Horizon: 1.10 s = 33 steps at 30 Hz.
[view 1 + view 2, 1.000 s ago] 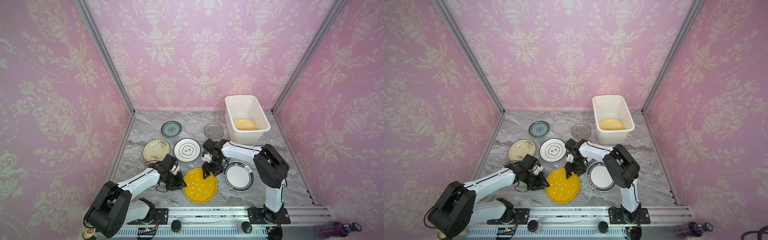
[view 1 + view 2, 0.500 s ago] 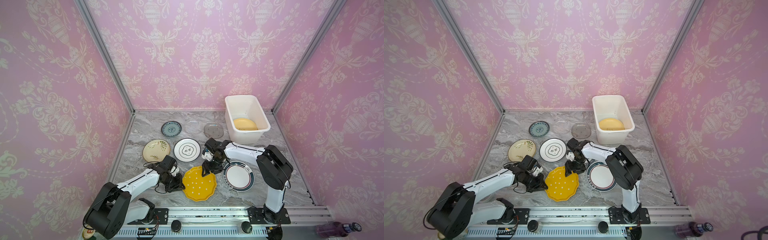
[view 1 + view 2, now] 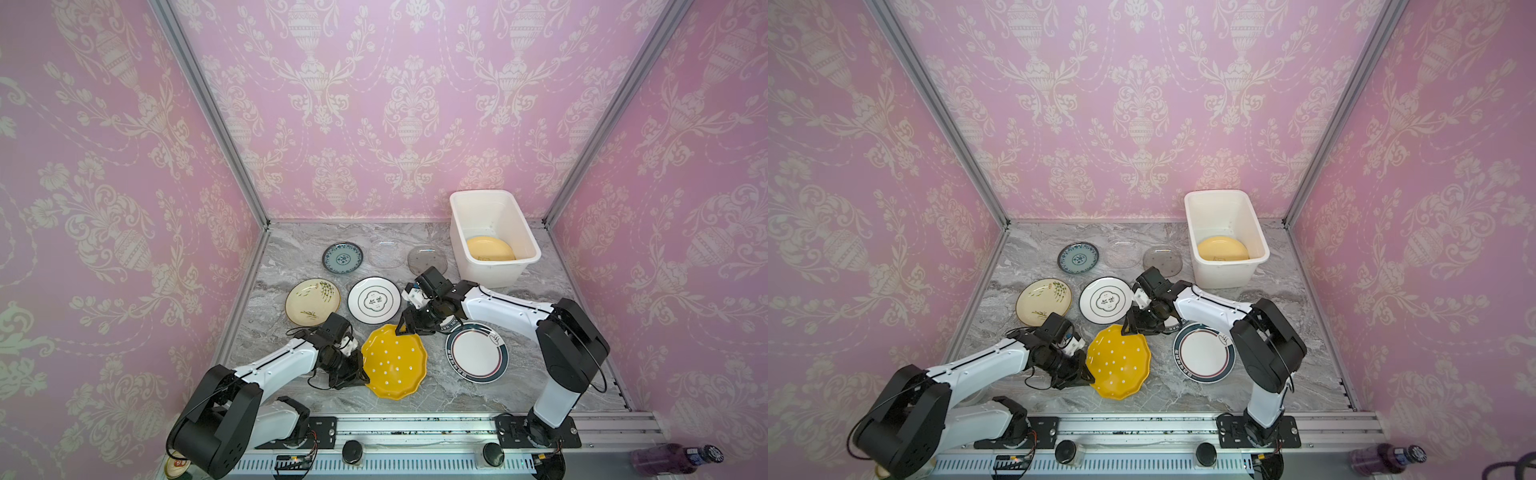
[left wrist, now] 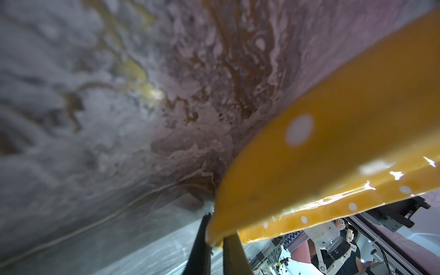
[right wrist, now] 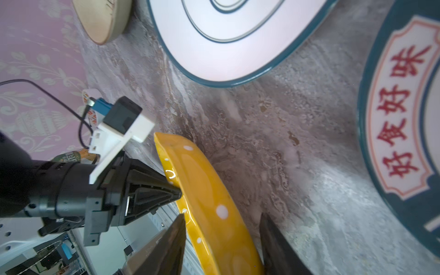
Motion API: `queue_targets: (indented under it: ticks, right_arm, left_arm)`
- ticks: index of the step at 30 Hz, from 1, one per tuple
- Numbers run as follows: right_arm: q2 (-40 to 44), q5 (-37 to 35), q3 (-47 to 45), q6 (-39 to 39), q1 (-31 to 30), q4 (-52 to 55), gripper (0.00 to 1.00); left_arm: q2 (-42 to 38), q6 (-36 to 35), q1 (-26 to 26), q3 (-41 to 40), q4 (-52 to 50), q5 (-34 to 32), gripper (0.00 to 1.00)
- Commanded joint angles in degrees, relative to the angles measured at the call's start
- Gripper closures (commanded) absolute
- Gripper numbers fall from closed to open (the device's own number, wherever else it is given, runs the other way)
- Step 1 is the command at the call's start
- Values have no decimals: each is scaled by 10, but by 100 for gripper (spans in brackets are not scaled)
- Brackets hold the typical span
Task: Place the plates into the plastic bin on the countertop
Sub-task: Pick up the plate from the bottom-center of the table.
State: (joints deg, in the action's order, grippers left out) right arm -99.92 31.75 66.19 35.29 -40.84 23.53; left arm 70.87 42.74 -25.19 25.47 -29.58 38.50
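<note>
Orange dotted plate (image 3: 395,363) tilts face-up at lower centre, left gripper (image 3: 364,374) pinching its rim, right gripper (image 3: 409,331) spread astride the upper edge.

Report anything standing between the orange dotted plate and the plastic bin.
The right arm lies across the direct line to the plastic bin, right gripper open astride the orange dotted plate's far rim. Nothing else rises there.

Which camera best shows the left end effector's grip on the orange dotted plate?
Left wrist: the rim of the orange dotted plate sits pinched in the left end effector. Right wrist shows that clamp side-on; both top views show only contact at the rim.
</note>
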Motion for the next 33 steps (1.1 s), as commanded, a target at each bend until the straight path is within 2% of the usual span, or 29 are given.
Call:
queue_targets:
  ticks: [1,11,25,29,33]
  right_arm:
    - [21,159,-23,43,-38,-49,53]
    - [25,132,-37,-25,-57,31,54]
    - [27,136,-56,-14,-73,-3,54]
    - [36,123,-53,-14,-72,5,59]
    - [47,105,-51,-14,-72,12,68]
  left_arm:
    - [4,18,5,3,80,-2,100]
    - [1,19,5,3,78,-3,100]
    - [2,17,5,6,72,-4,100]
    - [3,18,5,6,72,-4,100]
    - [2,18,5,7,71,-4,100]
